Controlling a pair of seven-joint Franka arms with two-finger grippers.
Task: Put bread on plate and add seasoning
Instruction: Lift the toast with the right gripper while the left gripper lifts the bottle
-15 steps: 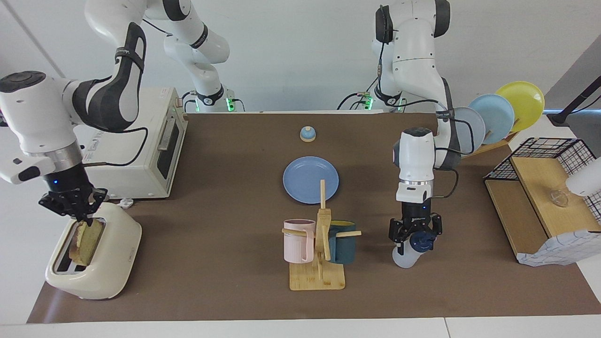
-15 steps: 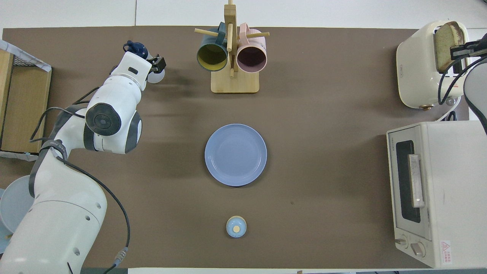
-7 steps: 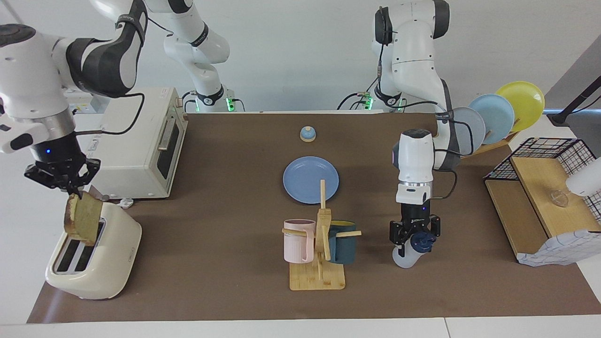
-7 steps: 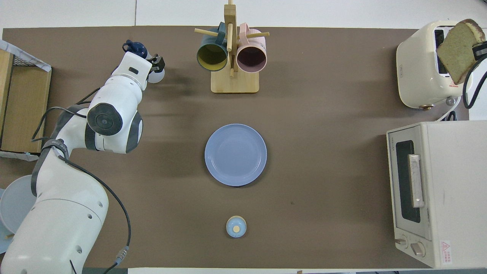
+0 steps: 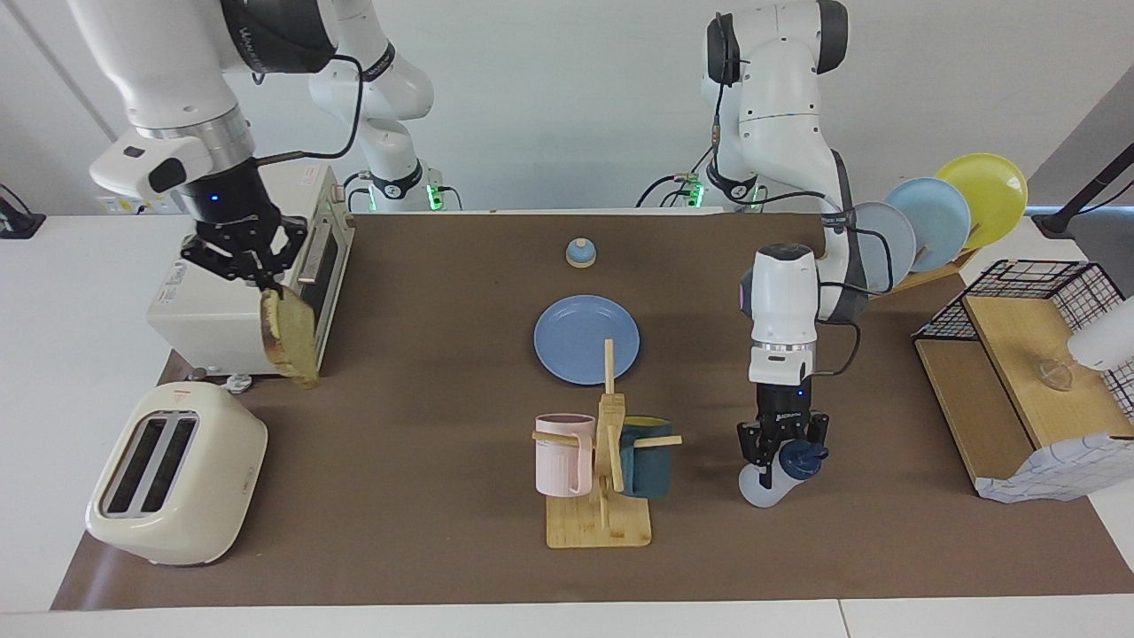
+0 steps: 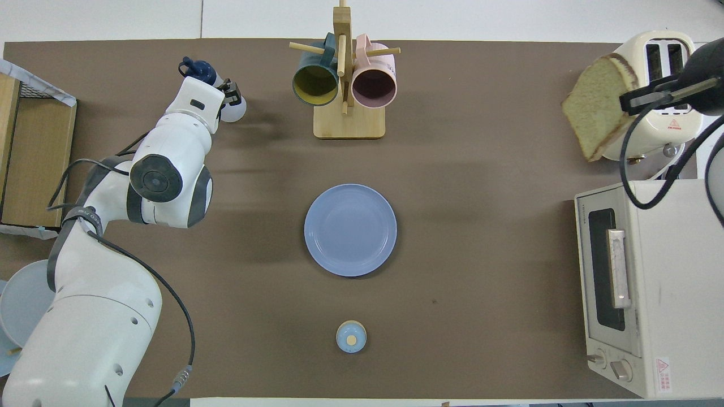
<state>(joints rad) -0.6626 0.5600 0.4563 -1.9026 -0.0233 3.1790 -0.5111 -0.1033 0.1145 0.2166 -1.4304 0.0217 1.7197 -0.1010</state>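
The bread hangs by its top edge from my right gripper, which is shut on it. It is in the air over the table beside the toaster, at the right arm's end. The blue plate lies bare at the table's middle. The seasoning leans on the table at the left arm's end, its navy cap pointing toward that end. My left gripper is down around its neck.
A cream toaster and a toaster oven stand at the right arm's end. A mug tree stands farther from the robots than the plate, a bell nearer. A plate rack and wooden shelf fill the left arm's end.
My right gripper has pulled the bread up out of the toaster and carried it toward the oven and the table's middle. The left gripper has stayed at the seasoning.
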